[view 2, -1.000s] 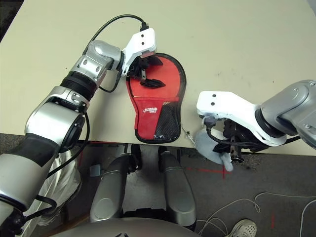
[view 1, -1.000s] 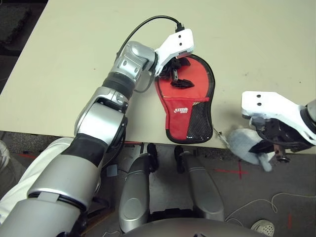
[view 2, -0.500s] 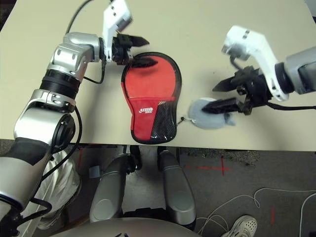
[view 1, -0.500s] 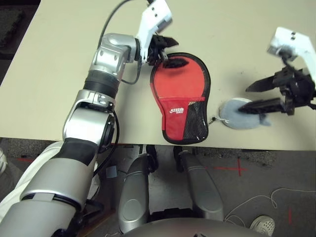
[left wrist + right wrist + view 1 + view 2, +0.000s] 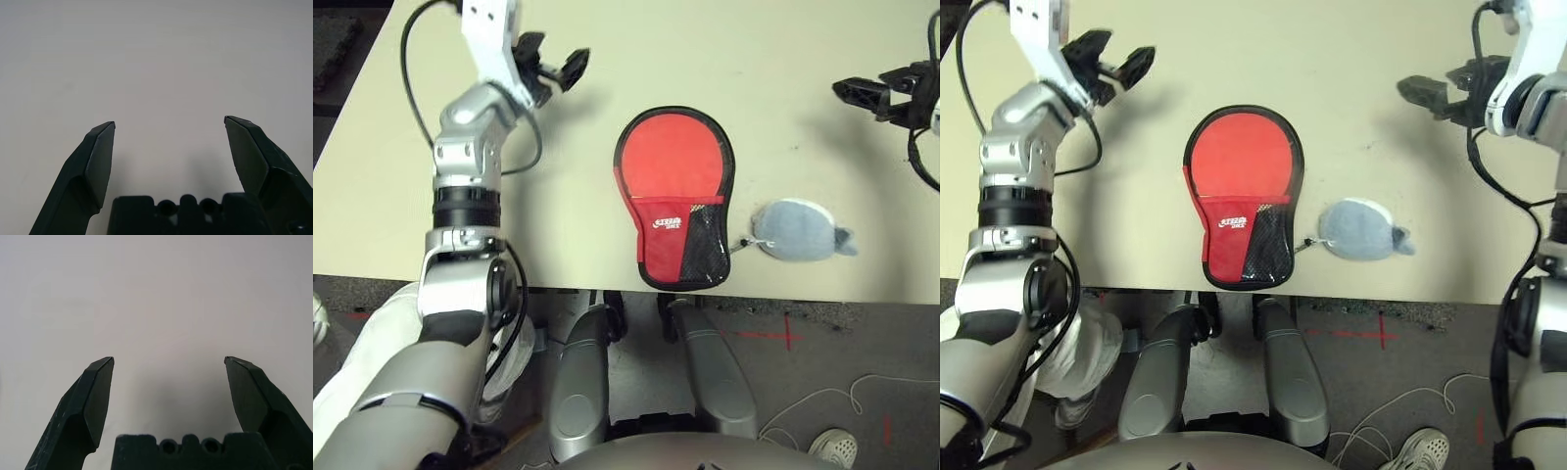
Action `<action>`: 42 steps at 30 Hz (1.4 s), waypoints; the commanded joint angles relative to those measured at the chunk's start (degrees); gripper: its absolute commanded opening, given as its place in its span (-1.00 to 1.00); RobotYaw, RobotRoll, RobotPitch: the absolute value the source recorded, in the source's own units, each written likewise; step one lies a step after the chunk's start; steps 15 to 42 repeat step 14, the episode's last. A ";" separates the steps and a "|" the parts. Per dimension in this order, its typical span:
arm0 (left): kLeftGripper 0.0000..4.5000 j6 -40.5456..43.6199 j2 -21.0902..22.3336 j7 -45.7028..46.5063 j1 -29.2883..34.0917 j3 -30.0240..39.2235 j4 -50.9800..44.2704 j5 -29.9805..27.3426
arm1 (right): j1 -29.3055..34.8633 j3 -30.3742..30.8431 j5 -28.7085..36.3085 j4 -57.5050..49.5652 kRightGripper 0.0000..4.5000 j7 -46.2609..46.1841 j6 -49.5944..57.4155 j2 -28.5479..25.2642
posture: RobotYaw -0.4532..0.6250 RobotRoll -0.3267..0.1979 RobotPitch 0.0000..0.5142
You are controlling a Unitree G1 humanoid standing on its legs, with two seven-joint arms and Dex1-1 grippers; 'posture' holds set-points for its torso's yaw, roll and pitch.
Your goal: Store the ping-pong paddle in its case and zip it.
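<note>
Above bare table, left gripper jaws wide, empty, right gripper likewise, case untouched

L end effector spread wide; bare table beyond.

From my seat this looks like a robotics lab or test room. The plain cream bench stands on grey concrete floor marked with red tape crosses. Loose white cable trails beyond the bench's near edge, beside a person's sneaker.
</note>
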 commanded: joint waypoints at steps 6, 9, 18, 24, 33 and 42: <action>1.00 -5.91 0.63 8.38 5.96 2.35 -4.82 -0.27 | 1.61 -6.87 -3.20 5.48 0.99 -9.62 -16.41 2.94 | -0.31 0.25 0.23; 1.00 -6.14 1.15 9.45 7.54 2.38 -5.99 -0.34 | 2.76 -6.70 -3.72 5.98 0.99 -9.98 -19.30 3.30 | -0.30 0.25 0.24; 1.00 -5.07 1.33 11.03 9.61 2.55 -7.76 -0.75 | 4.72 -6.47 -3.26 4.04 0.99 -8.78 -20.44 3.98 | -0.28 0.25 0.28; 1.00 -5.07 1.33 11.03 9.61 2.55 -7.76 -0.75 | 4.72 -6.47 -3.26 4.04 0.99 -8.78 -20.44 3.98 | -0.28 0.25 0.28; 1.00 -5.07 1.33 11.03 9.61 2.55 -7.76 -0.75 | 4.72 -6.47 -3.26 4.04 0.99 -8.78 -20.44 3.98 | -0.28 0.25 0.28; 1.00 -5.07 1.33 11.03 9.61 2.55 -7.76 -0.75 | 4.72 -6.47 -3.26 4.04 0.99 -8.78 -20.44 3.98 | -0.28 0.25 0.28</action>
